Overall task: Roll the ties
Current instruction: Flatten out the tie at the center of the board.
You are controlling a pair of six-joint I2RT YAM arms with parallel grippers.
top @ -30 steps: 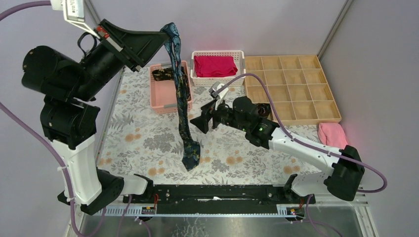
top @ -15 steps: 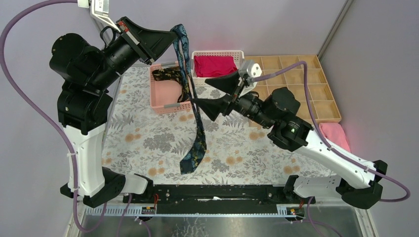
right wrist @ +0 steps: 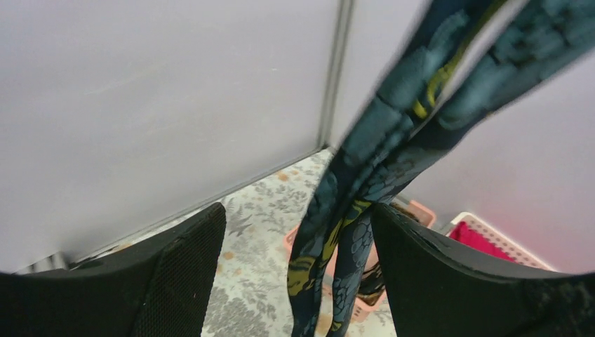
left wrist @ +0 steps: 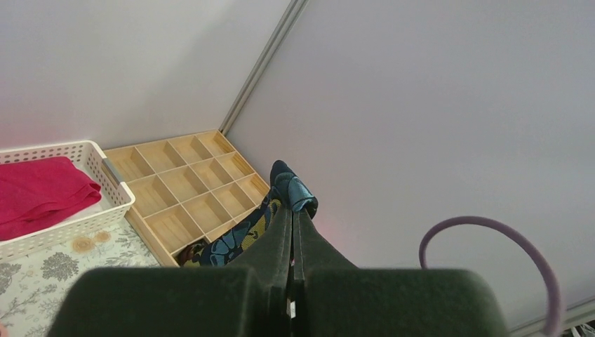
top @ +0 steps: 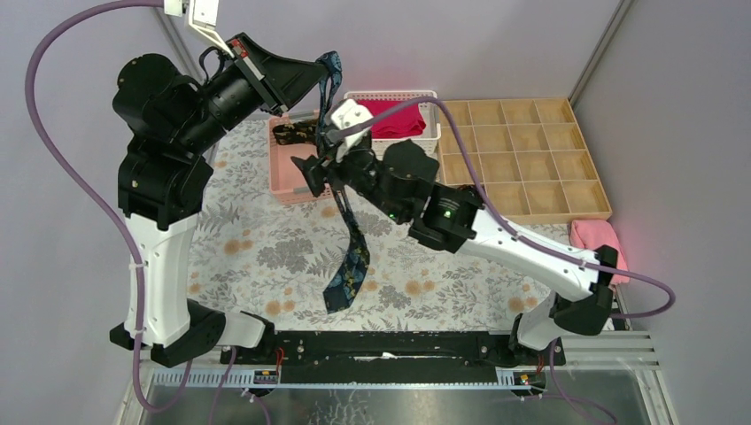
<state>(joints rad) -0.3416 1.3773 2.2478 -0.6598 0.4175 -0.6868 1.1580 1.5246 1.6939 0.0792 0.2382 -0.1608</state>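
Right wrist: blurred tie, top cut off

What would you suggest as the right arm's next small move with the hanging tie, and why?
Probably close the right gripper on the tie. The left gripper is shut on the tie's upper end, so it hangs down towards the table, and the right wrist view shows the hanging strands passing between the right gripper's open fingers. A grip there looks ready.
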